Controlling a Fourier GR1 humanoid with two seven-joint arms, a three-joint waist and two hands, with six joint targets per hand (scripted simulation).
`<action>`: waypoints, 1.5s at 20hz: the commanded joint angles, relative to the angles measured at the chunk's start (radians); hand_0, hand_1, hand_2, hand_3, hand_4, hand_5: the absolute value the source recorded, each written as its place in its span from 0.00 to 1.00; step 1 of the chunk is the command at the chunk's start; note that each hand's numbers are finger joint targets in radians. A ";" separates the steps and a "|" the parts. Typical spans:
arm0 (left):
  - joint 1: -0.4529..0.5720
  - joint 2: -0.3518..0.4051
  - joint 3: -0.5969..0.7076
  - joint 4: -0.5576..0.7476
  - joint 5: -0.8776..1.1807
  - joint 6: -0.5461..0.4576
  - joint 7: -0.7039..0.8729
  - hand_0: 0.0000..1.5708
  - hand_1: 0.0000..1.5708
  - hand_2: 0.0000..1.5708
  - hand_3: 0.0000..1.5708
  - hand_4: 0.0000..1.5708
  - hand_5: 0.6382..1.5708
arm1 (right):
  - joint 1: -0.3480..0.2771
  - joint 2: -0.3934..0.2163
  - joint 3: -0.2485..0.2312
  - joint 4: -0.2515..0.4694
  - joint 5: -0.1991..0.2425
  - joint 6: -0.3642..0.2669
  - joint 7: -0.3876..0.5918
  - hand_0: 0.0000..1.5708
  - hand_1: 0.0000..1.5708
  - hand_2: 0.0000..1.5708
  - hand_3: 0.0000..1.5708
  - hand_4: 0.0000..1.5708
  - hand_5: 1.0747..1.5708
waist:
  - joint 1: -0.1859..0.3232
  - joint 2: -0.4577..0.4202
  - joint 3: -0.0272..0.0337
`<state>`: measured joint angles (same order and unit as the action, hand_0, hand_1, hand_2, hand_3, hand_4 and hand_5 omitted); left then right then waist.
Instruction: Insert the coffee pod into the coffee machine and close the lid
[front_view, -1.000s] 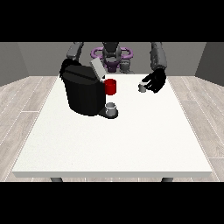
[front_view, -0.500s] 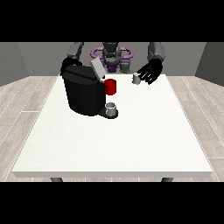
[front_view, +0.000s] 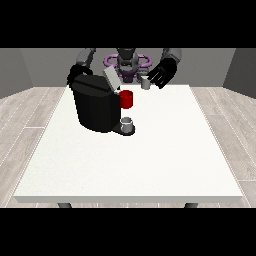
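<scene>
While unlabelled, coffee machine (front_view: 96, 107), lid (front_view: 111, 79) raised, pod (front_view: 145, 83) in hand (front_view: 161, 75)

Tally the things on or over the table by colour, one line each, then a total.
Black: 1, the coffee machine
Red: 1, the cup
Grey: 2, the pod at the hand at the view's right, and the cup under the machine
Total: 4
</scene>
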<state>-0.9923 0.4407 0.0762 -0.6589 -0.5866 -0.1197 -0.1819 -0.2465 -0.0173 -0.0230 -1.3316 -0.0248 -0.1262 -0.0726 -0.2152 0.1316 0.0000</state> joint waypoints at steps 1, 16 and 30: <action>-0.078 0.066 0.053 0.019 0.021 -0.031 0.002 0.77 0.77 0.80 0.76 0.32 1.00 | -0.025 0.013 0.033 -0.037 0.032 -0.023 0.015 0.00 0.00 0.00 0.00 0.32 1.00 | -0.037 0.053 -0.0001; -0.178 0.008 0.029 0.006 -0.022 -0.027 0.077 0.83 0.83 0.85 0.79 0.31 1.00 | -0.093 -0.032 -0.030 -0.012 0.002 -0.026 0.014 0.00 0.00 0.00 0.00 0.33 1.00 | -0.054 0.102 0.0003; -0.139 -0.029 0.023 0.038 -0.047 -0.002 0.049 0.75 0.75 0.80 0.75 0.31 1.00 | -0.037 0.011 0.000 -0.059 0.005 -0.045 -0.003 0.00 0.00 0.00 0.00 0.32 1.00 | -0.073 0.099 0.0001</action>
<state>-1.1658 0.4362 0.1078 -0.6261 -0.6273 -0.1295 -0.1152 -0.3170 -0.0239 -0.0322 -1.3810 -0.0204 -0.1631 -0.0580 -0.2936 0.2483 0.0001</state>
